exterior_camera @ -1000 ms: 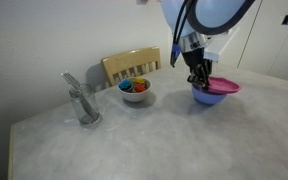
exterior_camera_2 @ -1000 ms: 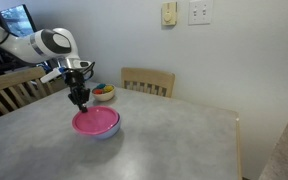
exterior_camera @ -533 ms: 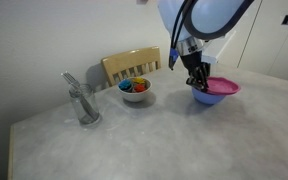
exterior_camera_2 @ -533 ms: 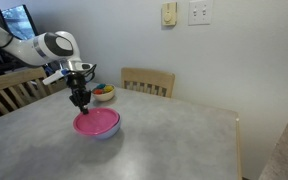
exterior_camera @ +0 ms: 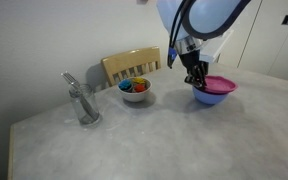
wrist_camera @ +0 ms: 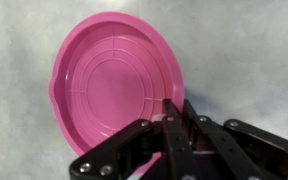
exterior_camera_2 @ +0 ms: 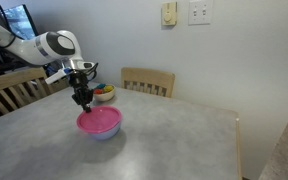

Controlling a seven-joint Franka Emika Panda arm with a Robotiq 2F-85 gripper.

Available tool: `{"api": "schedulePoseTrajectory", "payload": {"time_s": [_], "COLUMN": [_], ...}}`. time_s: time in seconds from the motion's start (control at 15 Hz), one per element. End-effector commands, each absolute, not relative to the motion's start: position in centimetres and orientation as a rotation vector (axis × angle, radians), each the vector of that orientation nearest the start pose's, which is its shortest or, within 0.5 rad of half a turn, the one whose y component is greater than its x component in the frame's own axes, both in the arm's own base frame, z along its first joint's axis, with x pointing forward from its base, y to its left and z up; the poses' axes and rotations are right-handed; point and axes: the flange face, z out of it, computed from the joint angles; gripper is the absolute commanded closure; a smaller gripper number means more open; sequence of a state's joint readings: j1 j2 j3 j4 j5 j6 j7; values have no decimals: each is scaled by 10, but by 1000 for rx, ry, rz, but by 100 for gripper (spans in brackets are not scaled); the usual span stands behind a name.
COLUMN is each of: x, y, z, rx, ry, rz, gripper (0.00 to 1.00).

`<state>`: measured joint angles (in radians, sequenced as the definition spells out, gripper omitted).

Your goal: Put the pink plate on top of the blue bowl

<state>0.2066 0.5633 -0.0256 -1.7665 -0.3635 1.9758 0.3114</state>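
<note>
The pink plate [exterior_camera: 220, 84] lies over the blue bowl [exterior_camera: 208, 98] at the far right of the table. Both exterior views show it, the plate [exterior_camera_2: 100, 121] covering the bowl [exterior_camera_2: 105, 133]. My gripper [exterior_camera: 196, 80] hangs above the plate's edge nearest the white bowl, also seen in an exterior view [exterior_camera_2: 84, 103]. In the wrist view the plate [wrist_camera: 109, 85] is left of centre and my gripper [wrist_camera: 169, 110] is shut on its rim. The bowl is hidden under the plate there.
A white bowl with colourful contents [exterior_camera: 135, 90] [exterior_camera_2: 104, 93] sits near the wooden chair [exterior_camera: 131, 65] [exterior_camera_2: 149, 80]. A glass jar holding utensils [exterior_camera: 82, 102] stands on the grey table [exterior_camera: 154, 140]. Another chair [exterior_camera_2: 9, 92] is beside the arm.
The plate and gripper have shifted slightly sideways across the bowl, toward the white bowl. The grip has stayed closed.
</note>
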Motion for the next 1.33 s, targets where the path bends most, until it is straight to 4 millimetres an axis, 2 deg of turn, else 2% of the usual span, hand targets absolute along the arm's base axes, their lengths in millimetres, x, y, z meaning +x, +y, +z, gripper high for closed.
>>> {"api": "schedulePoseTrajectory", "payload": {"time_s": [0.0, 0.4, 0.73, 0.87, 1.27], "x": [624, 623, 627, 628, 631], "y": [86, 87, 87, 87, 79], "z": [217, 200, 200, 201, 213], "rx": [-3504, -3495, -3494, -3493, -3491], "ry": [-186, -203, -201, -189, -150], "rz": [481, 523, 513, 500, 445], "gripper": [97, 97, 97, 63, 21]}}
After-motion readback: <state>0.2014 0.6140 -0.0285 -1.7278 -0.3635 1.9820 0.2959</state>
